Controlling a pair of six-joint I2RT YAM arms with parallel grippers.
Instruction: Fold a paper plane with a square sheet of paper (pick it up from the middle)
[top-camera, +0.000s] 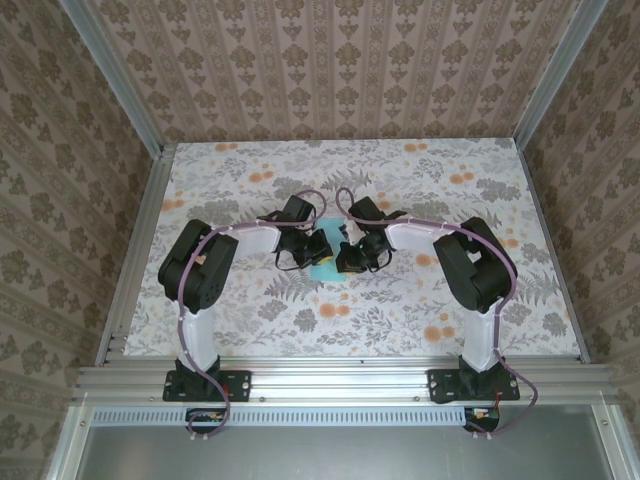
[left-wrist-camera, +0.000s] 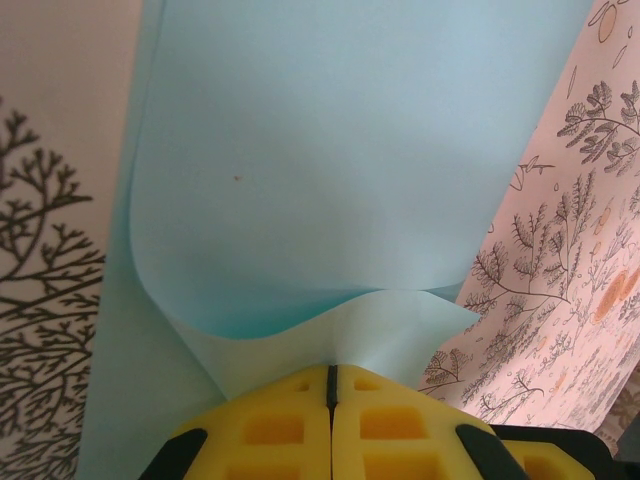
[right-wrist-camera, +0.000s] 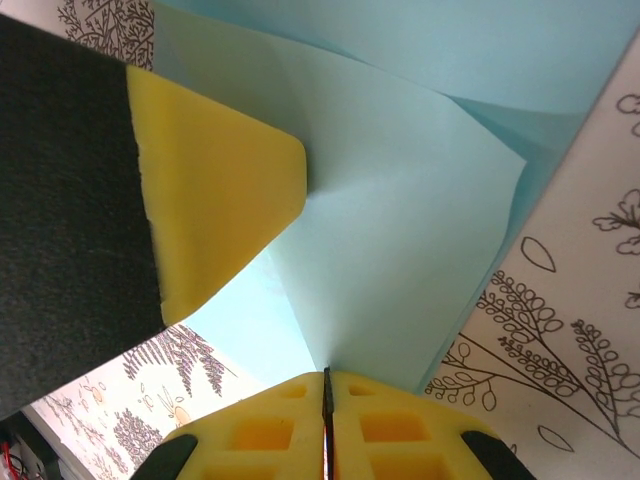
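Note:
The square sheet of paper (left-wrist-camera: 350, 150) is turquoise and bent up off the floral tabletop (top-camera: 420, 310), with a curled lower flap. My left gripper (left-wrist-camera: 332, 372) is shut on that flap's edge. In the right wrist view the sheet (right-wrist-camera: 400, 200) shows a slanted crease, and my right gripper (right-wrist-camera: 326, 378) is opening at its near edge. The left gripper's yellow finger (right-wrist-camera: 215, 190) presses the paper from the upper left. From above, both grippers (top-camera: 318, 245) (top-camera: 352, 255) meet at mid-table over the sheet (top-camera: 326, 268), which they mostly hide. The paper plane is out of view.
Aluminium rails (top-camera: 330, 378) frame the table at the left, right and front, with patterned walls (top-camera: 330, 70) close behind and beside it. Both arm bases (top-camera: 205, 382) (top-camera: 470, 382) stand at the near edge. Bare tabletop lies to the left, right and back of the grippers.

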